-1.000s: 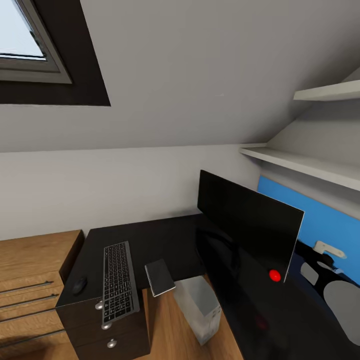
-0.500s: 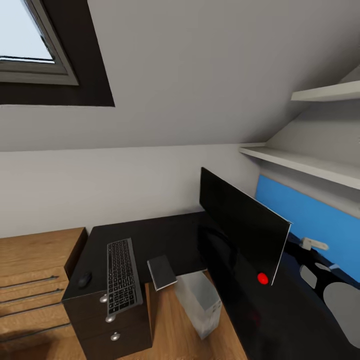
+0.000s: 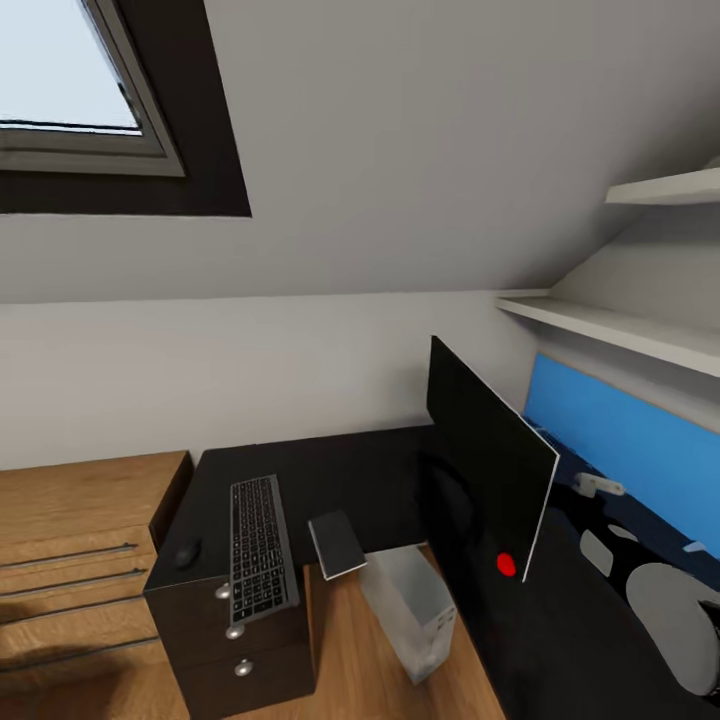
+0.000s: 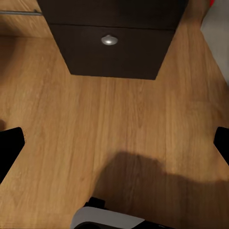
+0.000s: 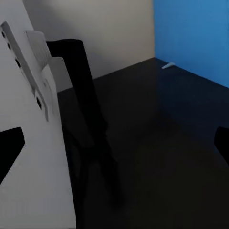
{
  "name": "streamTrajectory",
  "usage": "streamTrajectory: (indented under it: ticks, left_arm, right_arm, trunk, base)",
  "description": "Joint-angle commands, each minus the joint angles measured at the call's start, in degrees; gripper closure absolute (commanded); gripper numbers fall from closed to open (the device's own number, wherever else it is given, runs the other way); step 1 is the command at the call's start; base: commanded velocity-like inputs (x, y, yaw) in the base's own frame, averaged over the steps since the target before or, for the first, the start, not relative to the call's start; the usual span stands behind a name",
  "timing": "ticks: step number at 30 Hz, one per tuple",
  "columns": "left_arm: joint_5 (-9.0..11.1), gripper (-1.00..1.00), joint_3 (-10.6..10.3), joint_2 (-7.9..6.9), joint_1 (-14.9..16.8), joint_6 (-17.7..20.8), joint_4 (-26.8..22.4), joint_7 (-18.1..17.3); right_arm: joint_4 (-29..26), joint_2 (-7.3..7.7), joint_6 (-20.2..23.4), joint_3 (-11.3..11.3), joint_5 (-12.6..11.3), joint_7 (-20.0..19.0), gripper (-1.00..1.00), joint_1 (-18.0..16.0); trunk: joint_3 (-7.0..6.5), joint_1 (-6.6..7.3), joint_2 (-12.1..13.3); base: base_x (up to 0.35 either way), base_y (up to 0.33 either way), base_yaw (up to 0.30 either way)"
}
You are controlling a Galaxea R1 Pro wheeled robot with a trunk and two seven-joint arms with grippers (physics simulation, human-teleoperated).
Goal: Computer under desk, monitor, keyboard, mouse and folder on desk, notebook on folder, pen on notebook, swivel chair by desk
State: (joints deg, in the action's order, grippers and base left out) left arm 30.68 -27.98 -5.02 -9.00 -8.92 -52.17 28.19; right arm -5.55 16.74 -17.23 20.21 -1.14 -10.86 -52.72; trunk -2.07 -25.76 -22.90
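Black and glossy, the desk [image 3: 340,470] ran along the far wall and turned down the right side under the sloped grey ceiling. On its left wing the keyboard [image 3: 261,549] lay lengthwise, with the small dark mouse [image 3: 186,553] just beside it on the left, near the edge. Right of the keyboard, the dark notebook [image 3: 337,544] sat at the desk's near edge, its corner hanging out over the floor. Down below, in the desk's inner corner, the pale grey computer [image 3: 411,609] stood on the wood planks. The monitor [image 3: 488,468] stood upright on the right wing, seen at a sharp angle, a red dot low on its front. Behind it ran a blue wall panel [image 3: 630,440], with a pen [image 5: 167,65] lying on the desktop near that panel. The drawer unit [image 3: 237,655] carried the left wing, and a skylight [image 3: 75,110] sat up on the left.

Left gripper [image 4: 114,143] hung over bare floor near the drawer unit, fingers spread wide. Right gripper [image 5: 117,145] hovered above the desktop just behind the monitor's silver back, fingers also wide apart, nothing held.
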Motion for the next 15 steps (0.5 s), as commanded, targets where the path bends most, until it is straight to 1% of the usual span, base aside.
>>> streamTrajectory:
  ticks: [1, 4, 6, 8, 11, 15]
  left_arm:
    - [0.6, -1.0, -0.3, -0.07, 0.0, -0.4, 0.0, 0.3]
    - [0.6, -1.0, -0.3, -0.07, 0.0, -0.4, 0.0, 0.3]
    - [0.6, -1.0, -0.3, -0.07, 0.0, -0.4, 0.0, 0.3]
    - [0.6, -1.0, -0.3, -0.07, 0.0, -0.4, 0.0, 0.3]
    - [0.6, -1.0, -0.3, -0.07, 0.0, -0.4, 0.0, 0.3]
    - [0.6, -1.0, -0.3, -0.07, 0.0, -0.4, 0.0, 0.3]
  right_arm:
    - [0.1, -0.18, -0.2, 0.4, -0.1, -0.5, -1.0, 0.0]
    - [0.1, -0.87, -0.2, 0.3, 0.3, -0.5, -1.0, 0.0]
    - [0.2, -2.04, -0.3, 0.4, 1.1, -0.4, -1.0, 0.0]
    - [0.2, -2.74, -0.3, 0.4, 1.8, -0.3, -1.0, 0.0]
    - [0.2, -3.47, -0.3, 0.3, 2.2, -0.3, -1.0, 0.0]
    - [0.2, -3.95, -0.3, 0.3, 2.3, -0.3, -1.0, 0.1]
  trunk:
    - [-0.05, -0.02, 0.0]
    - [-0.2, -0.02, 0.0]
    - [-0.29, -0.02, 0.0]
    - [-0.36, -0.02, 0.0]
    - [-0.44, -0.02, 0.0]
    - [-0.5, -0.02, 0.0]
  base:
    - [0.0, 0.0, 0.229]
    - [0.0, 0.0, 0.234]
    - [0.0, 0.0, 0.241]
    - [0.0, 0.0, 0.253]
    - [0.0, 0.0, 0.261]
    - [0.0, 0.0, 0.267]
